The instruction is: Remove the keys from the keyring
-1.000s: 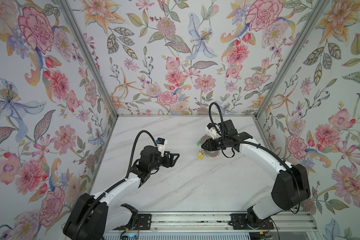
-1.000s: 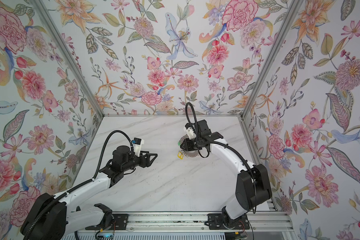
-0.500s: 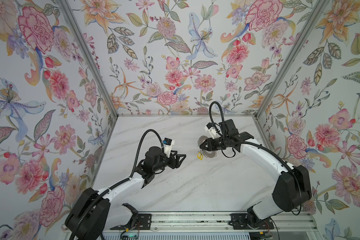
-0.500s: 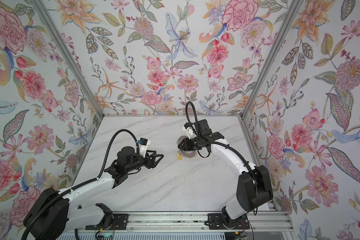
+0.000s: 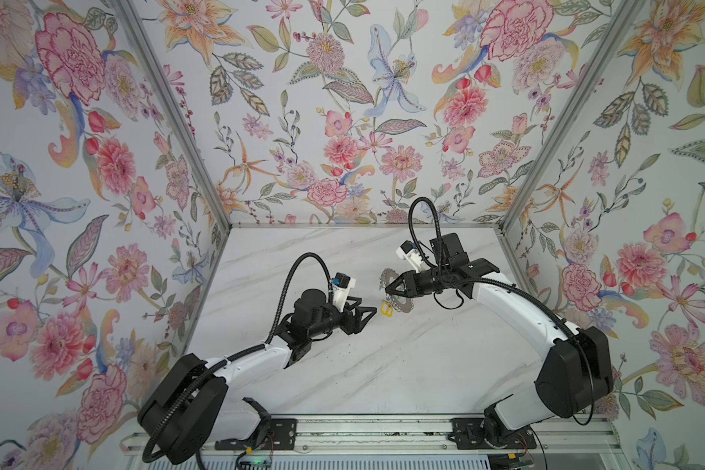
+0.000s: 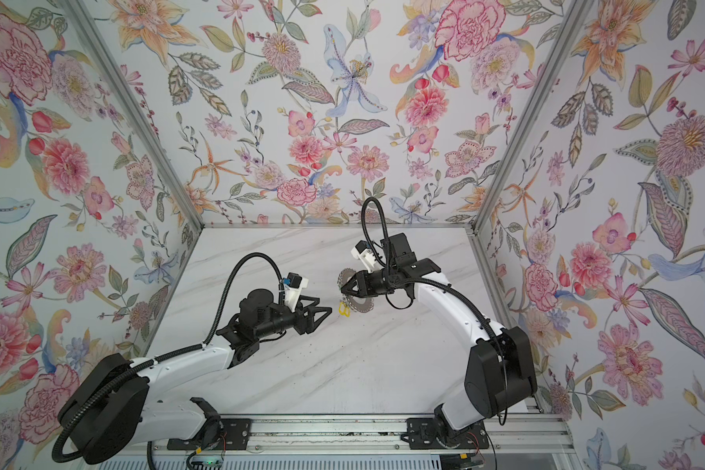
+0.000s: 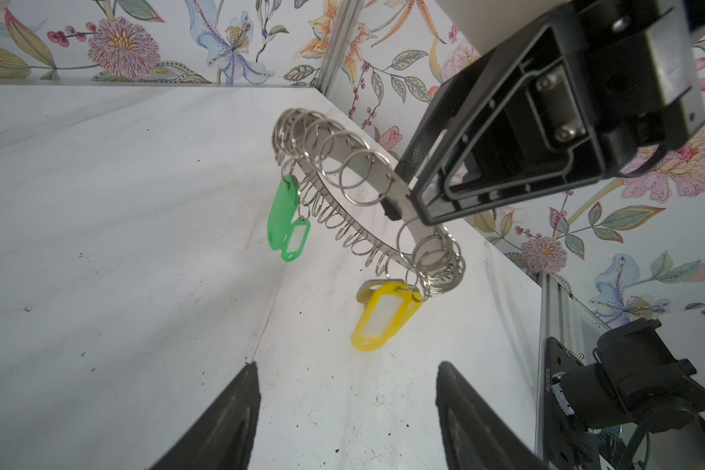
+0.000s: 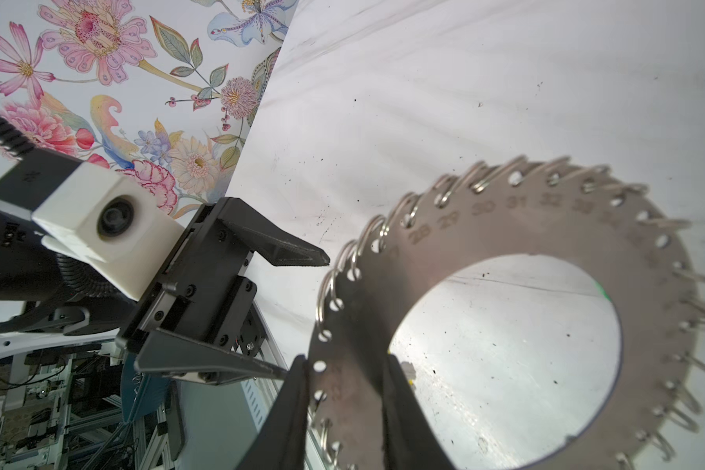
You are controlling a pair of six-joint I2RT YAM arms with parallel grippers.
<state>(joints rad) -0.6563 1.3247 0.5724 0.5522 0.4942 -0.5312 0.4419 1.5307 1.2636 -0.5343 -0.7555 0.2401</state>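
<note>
While clamped on the keyring (image 8: 546, 228), right jaws; left jaws agape

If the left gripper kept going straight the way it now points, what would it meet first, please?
Most likely the yellow tag hanging from the keyring, straight ahead of the open left gripper. Depth is hard to judge, but nothing else shows between them.

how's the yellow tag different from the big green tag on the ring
The yellow tag shows a white label window; the big green tag shows a plain solid face. The yellow tag hangs on the keyring just past the right end effector clamped on it; the green tag hangs further round the rim. The yellow one sits nearer the open left end effector. Both dangle from wire loops, clear of the table.
</note>
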